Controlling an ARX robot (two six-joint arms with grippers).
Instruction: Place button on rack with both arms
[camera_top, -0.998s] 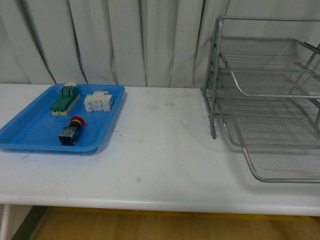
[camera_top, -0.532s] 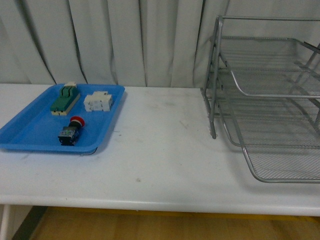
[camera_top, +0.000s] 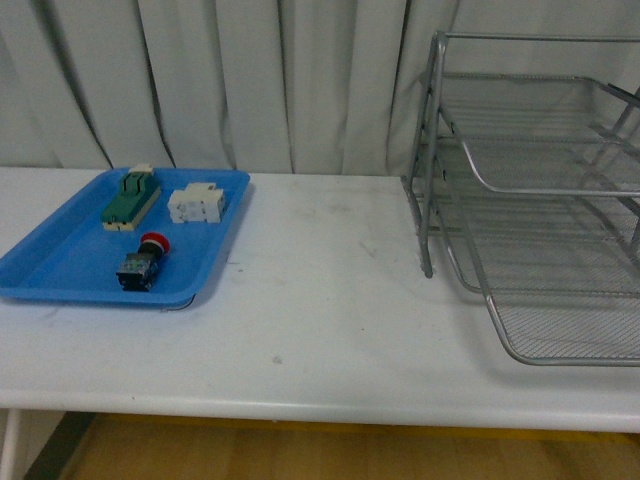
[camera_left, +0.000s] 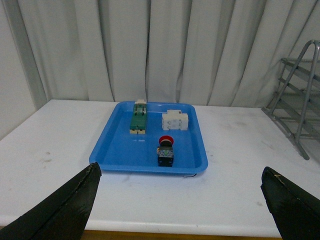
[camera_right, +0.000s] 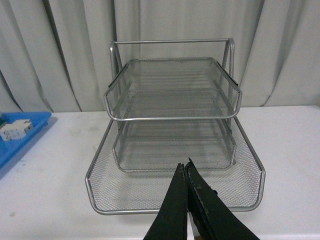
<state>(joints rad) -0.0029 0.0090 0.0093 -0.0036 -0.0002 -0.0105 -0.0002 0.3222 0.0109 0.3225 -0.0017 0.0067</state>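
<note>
Two claws: your left claw (camera_left: 180, 170) is spread wide, your right claw (camera_right: 184, 167) clenched on nothing. The button (camera_left: 165, 150) lies in the blue tray (camera_left: 120, 150) straight ahead of the left claw; the rack (camera_right: 172, 115) stands just ahead of the right.

No legible text, label, brand, number or sign in any view. Any markings on the button (camera_top: 142, 263), green switch block (camera_top: 130, 200) and white terminal block (camera_top: 196, 204) in the blue tray (camera_top: 65, 258) are too small to read.
</note>
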